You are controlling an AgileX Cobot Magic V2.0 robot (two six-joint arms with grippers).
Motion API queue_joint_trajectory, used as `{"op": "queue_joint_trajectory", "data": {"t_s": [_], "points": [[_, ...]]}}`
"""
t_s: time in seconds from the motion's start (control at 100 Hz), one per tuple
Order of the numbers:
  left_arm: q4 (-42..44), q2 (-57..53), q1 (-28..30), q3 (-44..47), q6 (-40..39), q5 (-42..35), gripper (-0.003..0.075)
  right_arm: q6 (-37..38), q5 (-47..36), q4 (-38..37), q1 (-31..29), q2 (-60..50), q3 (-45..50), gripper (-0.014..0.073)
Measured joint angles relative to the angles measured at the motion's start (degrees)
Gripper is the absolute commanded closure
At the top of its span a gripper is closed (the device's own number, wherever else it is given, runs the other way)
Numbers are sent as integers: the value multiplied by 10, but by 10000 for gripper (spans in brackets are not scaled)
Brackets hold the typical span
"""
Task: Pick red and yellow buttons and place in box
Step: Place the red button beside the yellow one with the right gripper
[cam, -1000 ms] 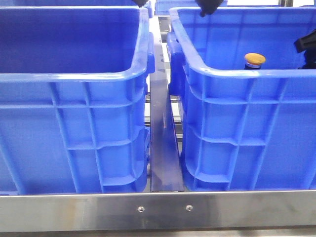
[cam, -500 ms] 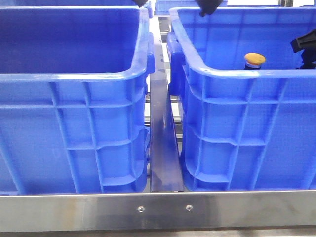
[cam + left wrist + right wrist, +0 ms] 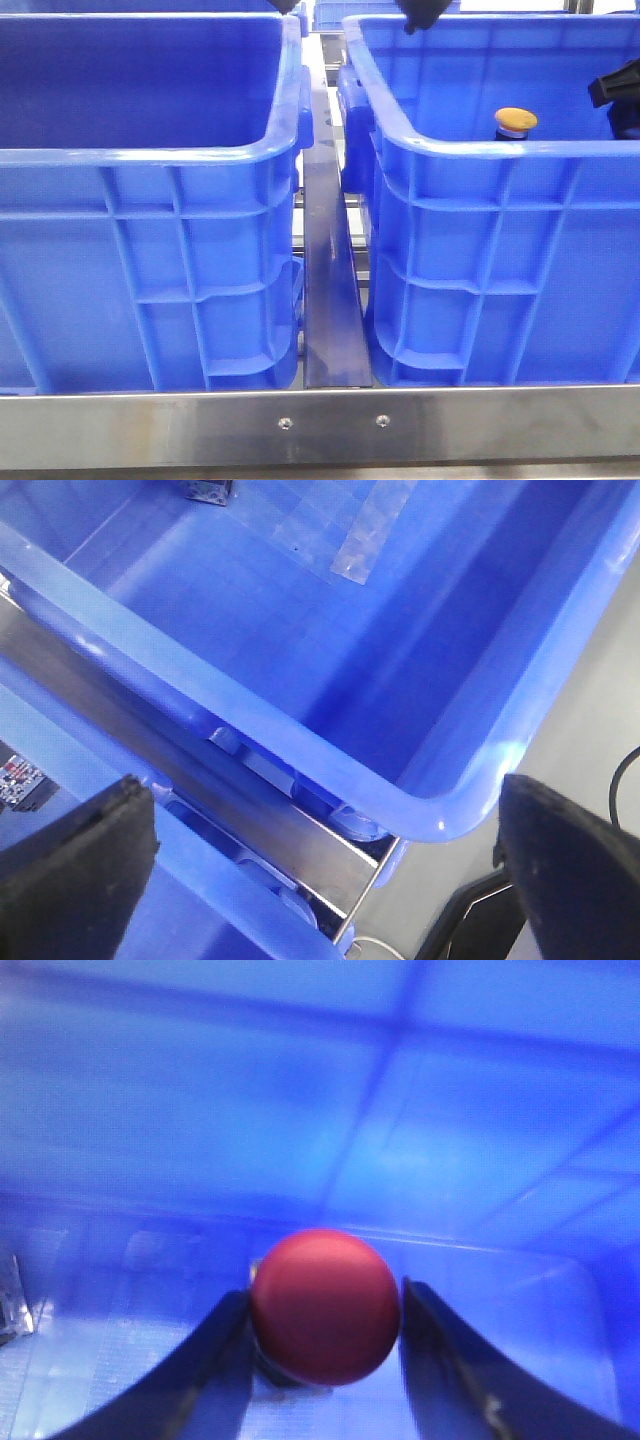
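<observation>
Blue plastic fills your view: two ribbed crates stand side by side, a steel rail between them. Your right hand [image 3: 325, 1360] is down inside the right-hand crate [image 3: 480, 150], its two fingers straddling the red button [image 3: 324, 1305], one at its nine o'clock and one at three; the fingers look close against the cap, but you cannot tell whether they have clamped. That straddle suits a pinch across the round cap. The yellow button [image 3: 516, 120] stands upright in the same crate, near its back wall. Your left hand [image 3: 320, 870] hangs spread wide and empty above the rail between the crates; the left-hand crate [image 3: 150, 155] is likely the destination.
</observation>
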Motion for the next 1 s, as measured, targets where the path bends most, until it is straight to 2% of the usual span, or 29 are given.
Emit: {"op": "queue_joint_trajectory", "data": {"t_s": [0.37,0.57,0.65,0.72,0.75,0.91,1.0], "points": [[0,0,0,0,0,0,80,0,-4,0,0,-2,0,145],[0,-21,0,0,0,0,81,0,20,0,0,-50,0,146],[4,-40,0,0,0,0,97,0,43,7,0,-78,0,173],[18,-59,0,9,-13,0,164,-1,66,15,0,-105,0,263],[30,-67,0,16,-22,-1,202,-1,77,16,0,-119,0,328],[119,-129,0,63,-107,-8,507,-1,124,25,0,-192,7,655],[171,-174,0,96,-165,-9,673,-1,144,36,0,-233,24,653]]}}
